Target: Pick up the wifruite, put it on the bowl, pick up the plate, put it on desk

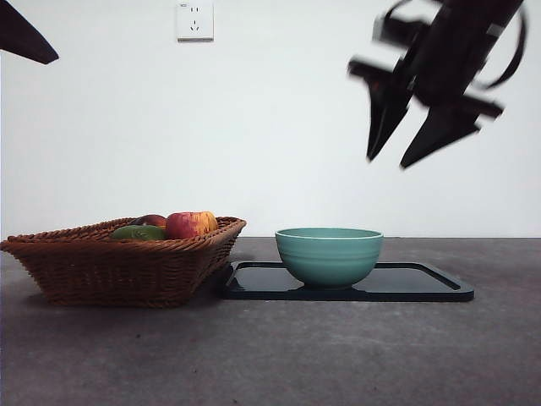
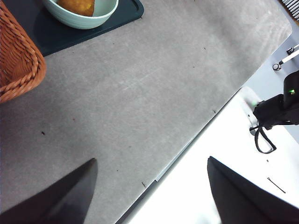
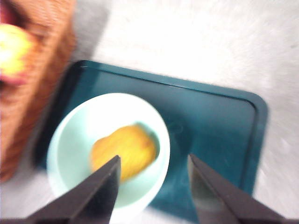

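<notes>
The teal-green bowl [image 1: 329, 254] stands on a flat black tray [image 1: 423, 283] on the desk [image 1: 270, 355]. The brown wifruite [image 3: 124, 150] lies inside the bowl [image 3: 79, 140]; it also shows in the left wrist view [image 2: 77, 5], and the bowl's wall hides it in the front view. My right gripper [image 1: 397, 156] is open and empty, high above the tray's right part, blurred by motion. My left gripper [image 2: 149, 186] is open and empty, over the desk's front edge, far from the bowl [image 2: 81, 18]. It shows only as a black tip [image 1: 25, 38] in the front view.
A brown wicker basket [image 1: 118, 262] stands left of the tray, holding a red-yellow apple [image 1: 190, 224], a green fruit [image 1: 137, 232] and a dark red fruit. Its corner shows in the left wrist view [image 2: 18, 60]. A white wall with a socket [image 1: 194, 21] is behind.
</notes>
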You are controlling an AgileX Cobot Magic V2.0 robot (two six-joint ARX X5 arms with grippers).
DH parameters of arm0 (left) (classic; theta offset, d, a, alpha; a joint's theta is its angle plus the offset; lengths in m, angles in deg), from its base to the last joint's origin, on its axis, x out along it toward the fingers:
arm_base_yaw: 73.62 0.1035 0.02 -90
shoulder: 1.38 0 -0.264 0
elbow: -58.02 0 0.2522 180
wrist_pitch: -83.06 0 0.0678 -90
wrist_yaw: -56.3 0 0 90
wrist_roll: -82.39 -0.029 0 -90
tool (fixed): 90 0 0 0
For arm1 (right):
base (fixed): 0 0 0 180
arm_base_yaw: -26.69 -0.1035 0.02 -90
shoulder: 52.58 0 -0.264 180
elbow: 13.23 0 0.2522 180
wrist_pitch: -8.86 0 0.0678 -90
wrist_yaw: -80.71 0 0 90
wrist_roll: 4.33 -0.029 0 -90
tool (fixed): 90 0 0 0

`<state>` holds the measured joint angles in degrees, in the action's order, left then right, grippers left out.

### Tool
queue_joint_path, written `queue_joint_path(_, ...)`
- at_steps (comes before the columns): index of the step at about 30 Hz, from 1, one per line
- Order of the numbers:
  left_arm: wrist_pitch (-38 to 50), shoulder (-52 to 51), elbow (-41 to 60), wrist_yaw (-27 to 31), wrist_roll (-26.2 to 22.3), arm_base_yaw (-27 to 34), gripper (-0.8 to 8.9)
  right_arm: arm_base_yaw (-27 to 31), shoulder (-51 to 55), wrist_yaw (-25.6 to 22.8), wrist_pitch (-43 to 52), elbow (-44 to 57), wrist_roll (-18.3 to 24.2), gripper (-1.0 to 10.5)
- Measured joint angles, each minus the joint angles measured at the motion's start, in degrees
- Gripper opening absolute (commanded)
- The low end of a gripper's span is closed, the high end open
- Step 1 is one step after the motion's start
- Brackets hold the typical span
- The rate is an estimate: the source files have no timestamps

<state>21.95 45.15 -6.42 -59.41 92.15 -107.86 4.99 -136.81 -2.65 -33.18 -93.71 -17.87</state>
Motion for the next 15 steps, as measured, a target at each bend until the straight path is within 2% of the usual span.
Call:
queue_joint_path(6,0.00,0.00,0.00,0.00,0.00,0.00,3.75,0.00,10.34,3.80,-9.38,0.00,1.46,2.3)
queue_joint_path(15,0.00,0.00,0.00,0.00,-0.90,0.00,3.75,0.00,21.90,3.85,-20.68,0.37,3.85,2.3)
